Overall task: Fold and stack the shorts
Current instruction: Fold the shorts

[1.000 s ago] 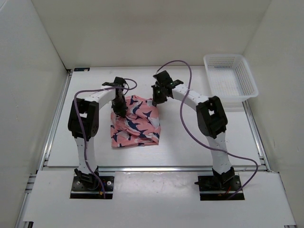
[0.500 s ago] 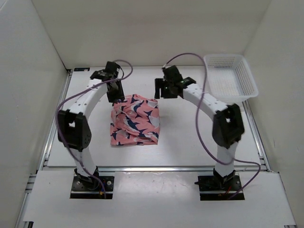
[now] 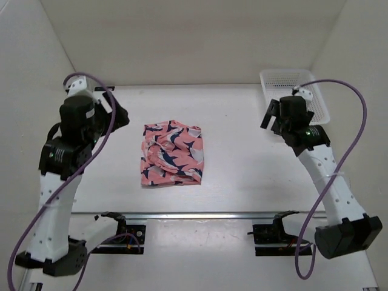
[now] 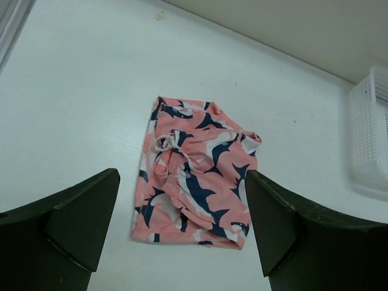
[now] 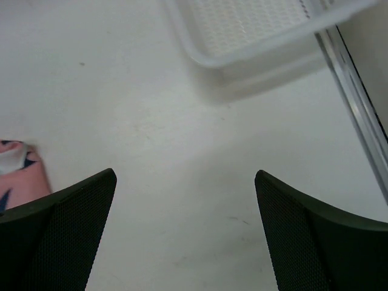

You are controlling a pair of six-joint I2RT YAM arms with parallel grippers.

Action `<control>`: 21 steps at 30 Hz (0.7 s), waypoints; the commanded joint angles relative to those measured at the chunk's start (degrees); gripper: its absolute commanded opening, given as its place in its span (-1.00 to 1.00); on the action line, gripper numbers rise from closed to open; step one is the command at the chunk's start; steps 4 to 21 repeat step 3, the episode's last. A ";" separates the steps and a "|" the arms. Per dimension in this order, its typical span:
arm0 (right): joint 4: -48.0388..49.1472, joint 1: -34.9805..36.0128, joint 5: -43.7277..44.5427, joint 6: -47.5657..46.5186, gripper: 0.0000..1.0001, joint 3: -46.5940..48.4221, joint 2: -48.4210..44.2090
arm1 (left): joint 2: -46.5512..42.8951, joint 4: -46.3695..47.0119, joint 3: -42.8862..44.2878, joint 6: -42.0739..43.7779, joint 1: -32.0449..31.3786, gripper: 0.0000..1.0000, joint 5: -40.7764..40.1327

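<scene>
The shorts [image 3: 172, 161] lie on the white surface [image 3: 236, 163], about in its middle and a little toward the left, and no hand touches them. They are folded into a compact, nearly square bundle. The fabric is coral-pink, printed all over with navy and white shapes that look like birds or fish. The fold is not very neat: the top layer is wrinkled, the edges do not match exactly, and the far right corner stands out a little. In the left wrist view a thin white drawstring [image 4: 171, 147] lies in a loose loop on the upper left part of the bundle. The left hand [image 4: 181, 174] hangs above the left side of the surface, its two dark fingers spread wide with nothing between them. The right hand [image 5: 185, 174] is also spread wide and holds nothing; it hangs over bare surface on the right, near the white mesh basket [image 3: 290, 91]. The basket stands at the far right corner, well apart from the shorts.
</scene>
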 commanded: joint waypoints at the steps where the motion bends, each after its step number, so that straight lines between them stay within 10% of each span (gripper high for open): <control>1: -3.85 -2.29 4.37 0.33 1.00 -4.77 -4.76 | -3.58 0.64 -5.27 -1.05 0.48 0.92 -4.19; 21: -4.55 -3.00 4.37 0.33 1.00 -6.01 -6.52 | -4.91 0.65 -7.20 -1.58 0.48 0.92 -4.98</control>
